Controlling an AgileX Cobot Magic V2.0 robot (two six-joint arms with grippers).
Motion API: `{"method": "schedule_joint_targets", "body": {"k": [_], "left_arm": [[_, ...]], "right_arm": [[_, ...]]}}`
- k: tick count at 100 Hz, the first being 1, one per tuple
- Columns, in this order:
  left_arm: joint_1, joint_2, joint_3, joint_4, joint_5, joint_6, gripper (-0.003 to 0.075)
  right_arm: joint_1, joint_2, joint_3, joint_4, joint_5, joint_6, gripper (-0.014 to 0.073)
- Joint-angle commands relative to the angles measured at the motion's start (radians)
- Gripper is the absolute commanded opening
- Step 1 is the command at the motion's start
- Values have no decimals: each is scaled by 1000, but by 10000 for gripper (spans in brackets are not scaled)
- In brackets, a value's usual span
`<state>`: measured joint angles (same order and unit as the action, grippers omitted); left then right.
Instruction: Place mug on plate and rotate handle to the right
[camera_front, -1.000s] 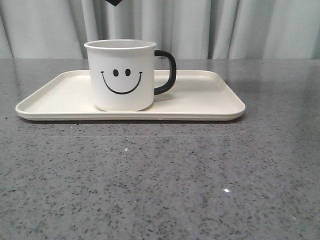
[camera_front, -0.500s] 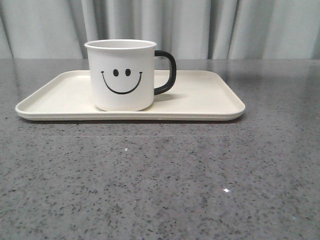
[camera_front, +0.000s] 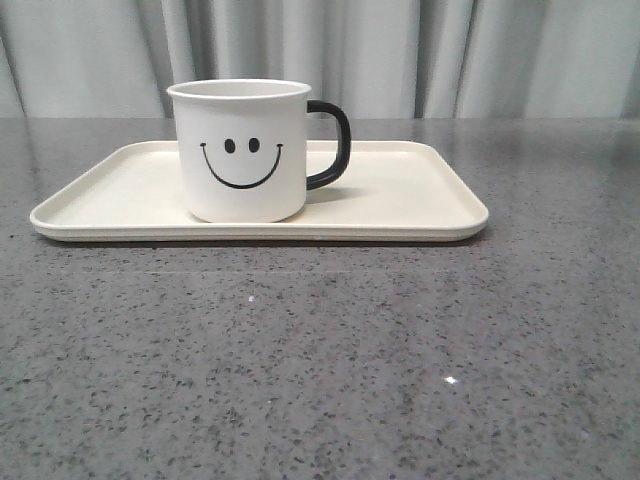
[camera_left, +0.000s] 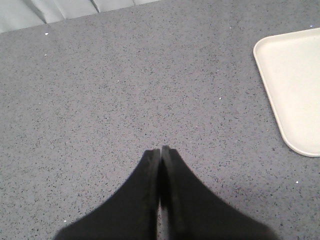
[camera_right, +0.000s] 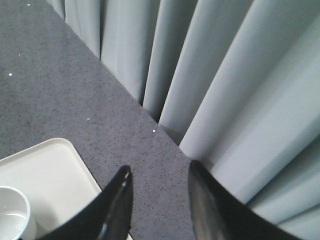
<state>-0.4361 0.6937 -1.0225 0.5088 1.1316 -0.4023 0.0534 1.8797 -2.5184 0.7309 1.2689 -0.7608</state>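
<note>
The white mug (camera_front: 240, 150) with a black smiley face stands upright on the left half of the cream plate (camera_front: 420, 200). Its black handle (camera_front: 332, 145) points to the right. Neither gripper shows in the front view. In the left wrist view my left gripper (camera_left: 161, 149) is shut and empty over bare table, with a corner of the plate (camera_left: 295, 85) off to one side. In the right wrist view my right gripper (camera_right: 159, 172) is open and empty, above the table past the plate's corner (camera_right: 50, 175). The mug's rim (camera_right: 12, 210) shows at that view's edge.
The table is grey speckled stone (camera_front: 320, 360). A pale pleated curtain (camera_front: 400, 50) hangs along its far edge and also fills much of the right wrist view (camera_right: 225, 75).
A dark tip at the top of the front view earlier has gone out of view. The mug and plate stand about as before.
</note>
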Motion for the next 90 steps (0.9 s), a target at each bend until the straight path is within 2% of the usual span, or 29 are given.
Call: {"method": "schedule_joint_targets", "body": {"k": [1, 39, 51, 76, 90], "left_arm": [[-8, 1, -22, 25, -60, -11, -20], [-8, 1, -22, 25, -60, -11, -20], [-8, 1, -22, 25, -60, -11, -20], [-8, 1, -22, 25, -60, -11, -20], [-8, 1, -22, 25, -57, -11, -20]], "right_arm": [[-31, -74, -27, 57, -1, 13, 288], [-158, -148, -27, 88, -52, 88, 280], [-207, -175, -27, 122, -86, 96, 217], [-316, -220, -25, 197, -72, 107, 209], [-393, -245, 7, 238, -58, 126, 146]]}}
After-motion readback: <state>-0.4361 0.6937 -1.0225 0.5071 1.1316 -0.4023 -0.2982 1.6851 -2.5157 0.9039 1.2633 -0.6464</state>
